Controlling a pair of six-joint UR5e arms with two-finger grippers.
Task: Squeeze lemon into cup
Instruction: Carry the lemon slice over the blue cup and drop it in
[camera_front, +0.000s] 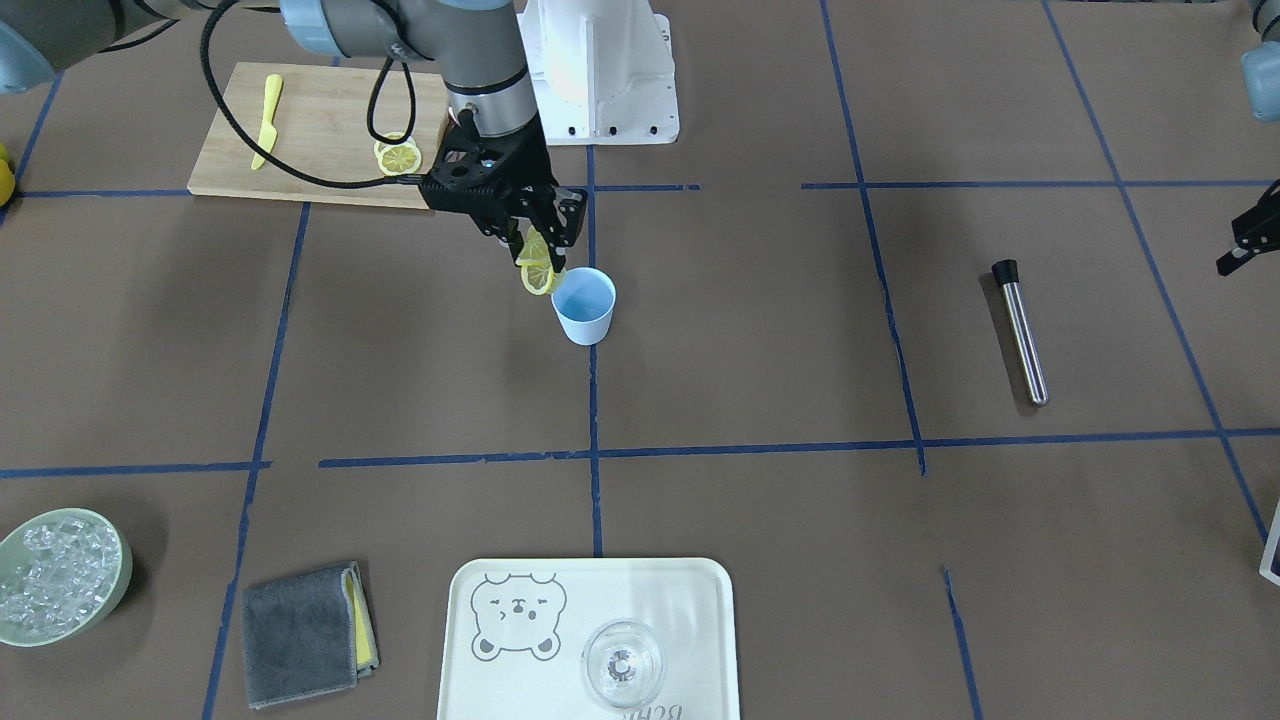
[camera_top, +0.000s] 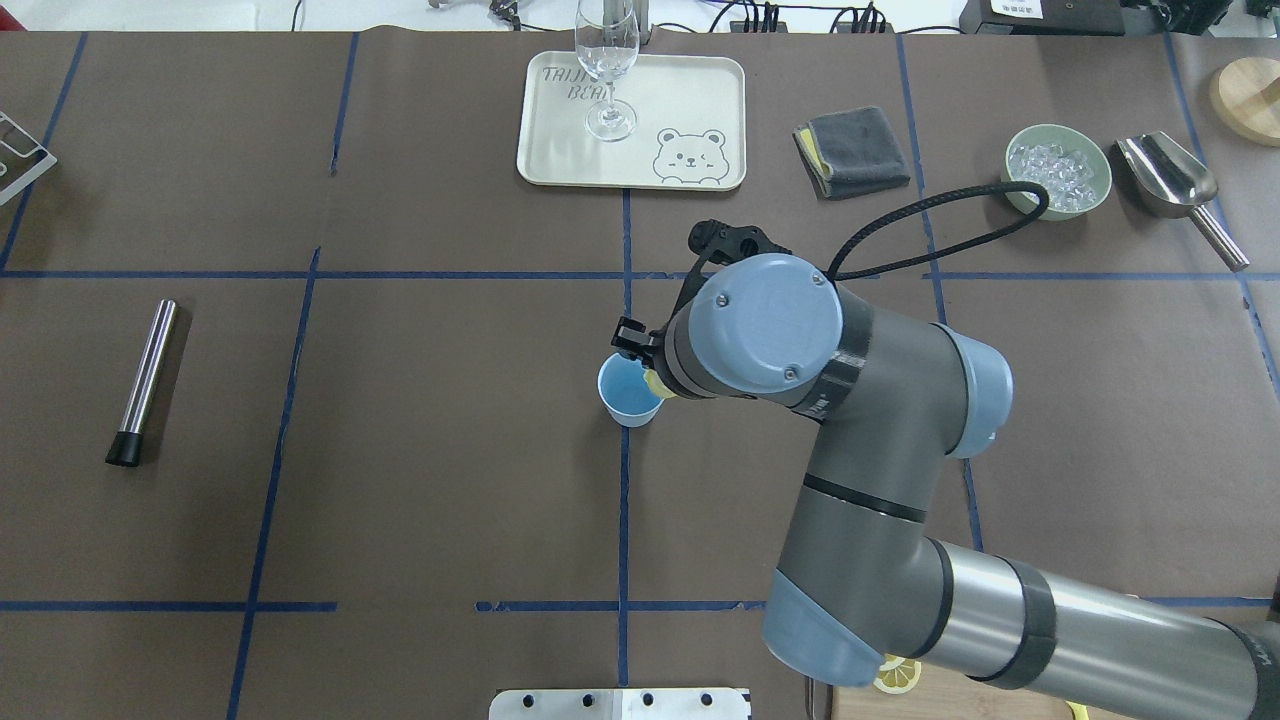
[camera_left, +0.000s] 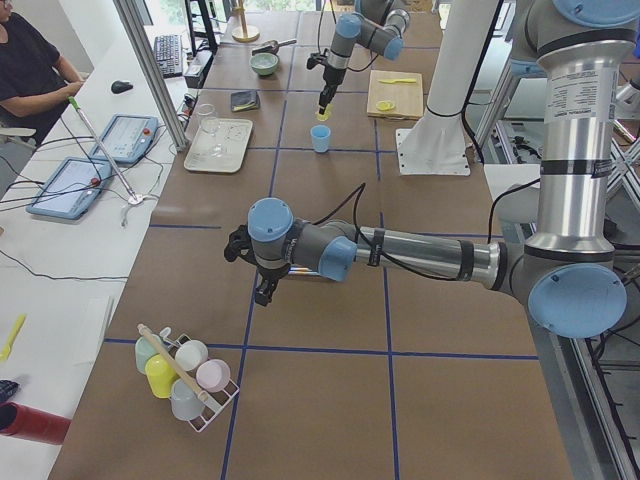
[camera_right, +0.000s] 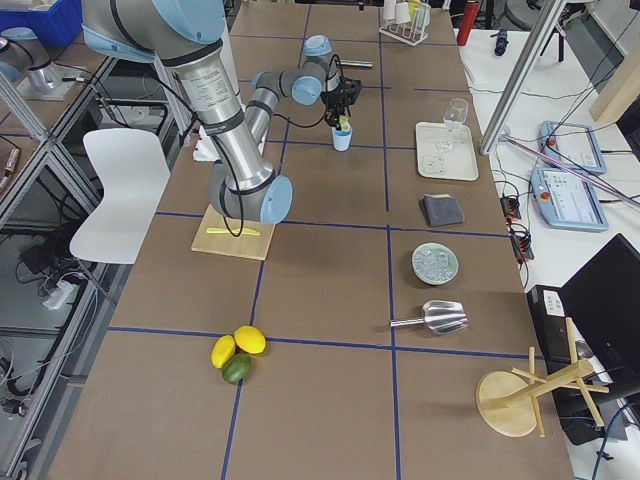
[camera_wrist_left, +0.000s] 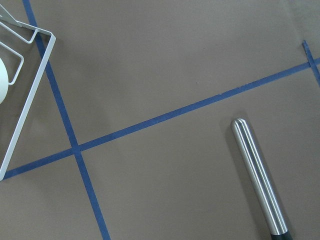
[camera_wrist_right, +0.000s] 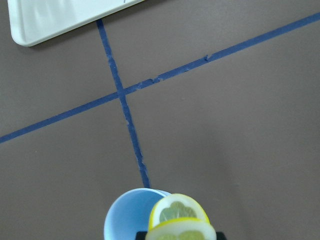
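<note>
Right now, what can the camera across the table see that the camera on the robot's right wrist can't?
Only the across-the-table camera shows the right gripper as a whole, the cutting board with the yellow knife, the bowl of ice, the grey cloth, the glass and the steel rod.

Only the wrist camera gives a close look at the lemon and its pale segments.

Both show the lemon held at the rim of the blue cup, part of the tray and the blue tape lines.
</note>
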